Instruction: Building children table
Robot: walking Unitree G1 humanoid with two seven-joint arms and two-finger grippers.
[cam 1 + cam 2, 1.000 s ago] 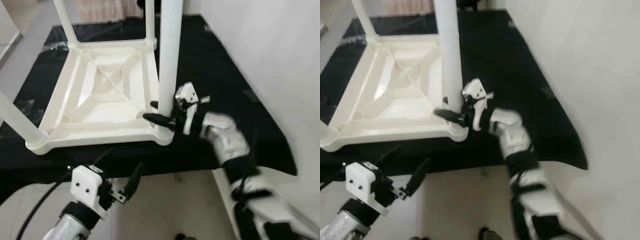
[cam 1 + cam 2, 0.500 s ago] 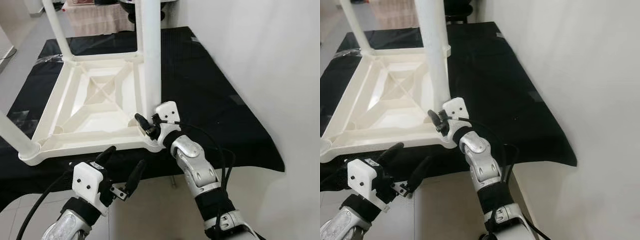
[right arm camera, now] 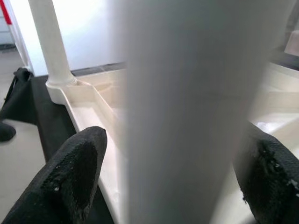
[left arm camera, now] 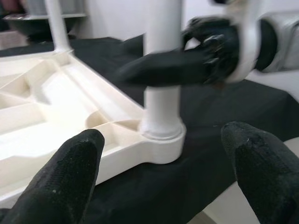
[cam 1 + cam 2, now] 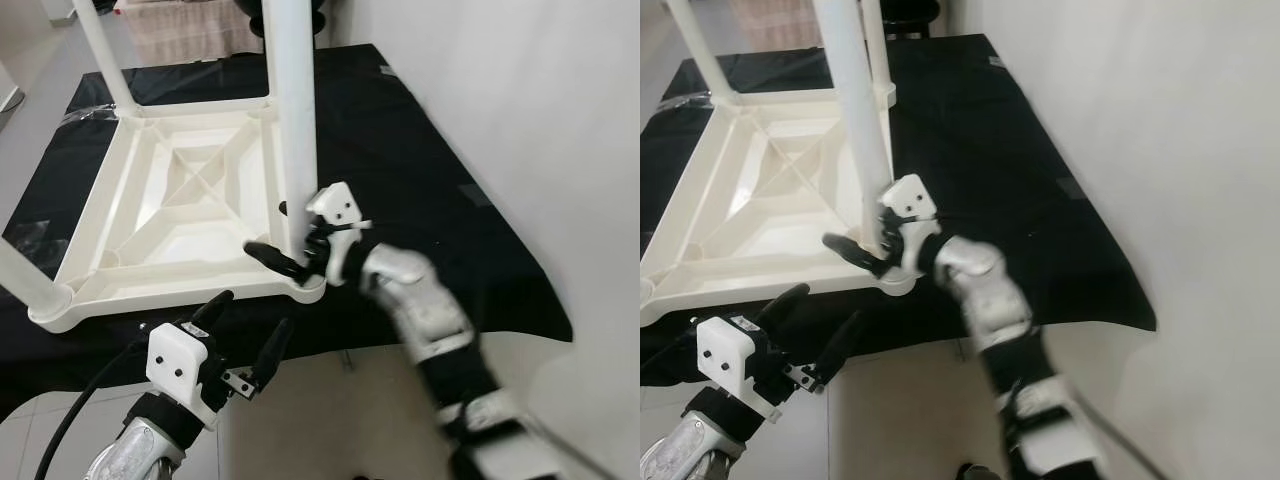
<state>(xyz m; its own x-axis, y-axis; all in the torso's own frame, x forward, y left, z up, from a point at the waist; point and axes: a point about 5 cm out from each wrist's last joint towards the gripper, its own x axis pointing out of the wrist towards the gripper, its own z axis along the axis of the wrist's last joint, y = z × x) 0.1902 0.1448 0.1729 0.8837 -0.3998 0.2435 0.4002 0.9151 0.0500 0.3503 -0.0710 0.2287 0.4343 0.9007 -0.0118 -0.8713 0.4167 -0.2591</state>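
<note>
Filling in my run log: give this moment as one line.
right gripper: open around near-corner table leg | left gripper: open, idle below table edge | tabletop: upside down on black cloth

Even, fairly bright indoor light, strongest on the white wall point(image 5: 520, 90) at right and at the far end of the room. The white plastic table point(image 5: 180, 200) is close to overexposed against the black cloth point(image 5: 420, 180), which shows faint sheen. The right arm point(image 5: 430, 310) is smeared by motion blur in both head views. In the wrist views the nearest leg point(image 3: 196, 112) and black fingers point(image 4: 70, 172) are soft, out of focus; shadows are weak.
</note>
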